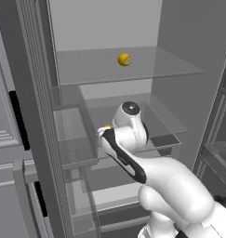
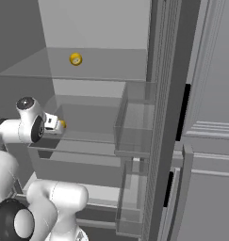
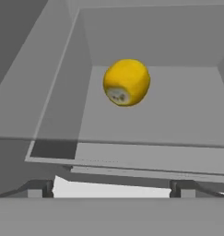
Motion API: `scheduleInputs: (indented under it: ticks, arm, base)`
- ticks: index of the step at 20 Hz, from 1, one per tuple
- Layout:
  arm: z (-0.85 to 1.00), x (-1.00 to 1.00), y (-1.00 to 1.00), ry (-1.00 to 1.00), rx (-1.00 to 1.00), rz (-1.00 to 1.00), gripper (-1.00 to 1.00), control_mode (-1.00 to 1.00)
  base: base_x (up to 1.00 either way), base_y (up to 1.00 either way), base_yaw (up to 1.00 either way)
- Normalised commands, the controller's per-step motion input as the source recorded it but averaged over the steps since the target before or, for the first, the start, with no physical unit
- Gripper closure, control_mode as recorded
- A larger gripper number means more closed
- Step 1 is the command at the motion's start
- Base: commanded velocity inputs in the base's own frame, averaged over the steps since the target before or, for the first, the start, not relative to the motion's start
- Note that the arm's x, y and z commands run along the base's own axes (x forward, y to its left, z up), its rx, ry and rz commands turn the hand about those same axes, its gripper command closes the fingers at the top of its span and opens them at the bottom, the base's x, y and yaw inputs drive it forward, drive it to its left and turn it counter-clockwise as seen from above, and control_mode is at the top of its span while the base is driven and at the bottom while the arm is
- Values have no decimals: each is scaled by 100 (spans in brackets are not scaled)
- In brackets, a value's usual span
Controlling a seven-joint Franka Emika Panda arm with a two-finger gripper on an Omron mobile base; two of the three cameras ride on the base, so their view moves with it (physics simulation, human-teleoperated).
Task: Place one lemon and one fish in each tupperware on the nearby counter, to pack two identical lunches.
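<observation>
I am looking into an open fridge. One lemon (image 1: 124,59) (image 2: 75,59) sits on the upper glass shelf. A second lemon (image 3: 126,82) (image 2: 62,124) lies on the middle shelf, and a sliver of it (image 1: 106,126) shows past my wrist. My gripper (image 3: 111,190) (image 2: 53,121) is level with that shelf's front edge and points at this lemon from a short way off. Its fingers stand wide apart and open, with nothing between them. The fish, the tupperware and the counter are out of view.
The glass middle shelf (image 3: 132,156) has its front edge just ahead of the fingertips. The fridge side walls close in on both sides. The open door with its clear bins (image 1: 72,139) (image 2: 134,127) stands beside the arm. A lower drawer (image 1: 114,195) lies beneath.
</observation>
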Motion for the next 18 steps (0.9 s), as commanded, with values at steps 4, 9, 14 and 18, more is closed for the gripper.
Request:
scheduleInputs:
  ticks: [4,9,14,18]
  arm:
    - [0,66,6,0,0,0,-100,-100]
    - [-3,57,17,0,0,0,-100,-100]
    - [-13,28,0,0,0,-7,-100,-100]
    - [-26,23,-2,0,0,-8,-100,-100]
  base:
    - [0,0,0]
    - [0,0,0]
    - [0,0,0]
    - [0,0,0]
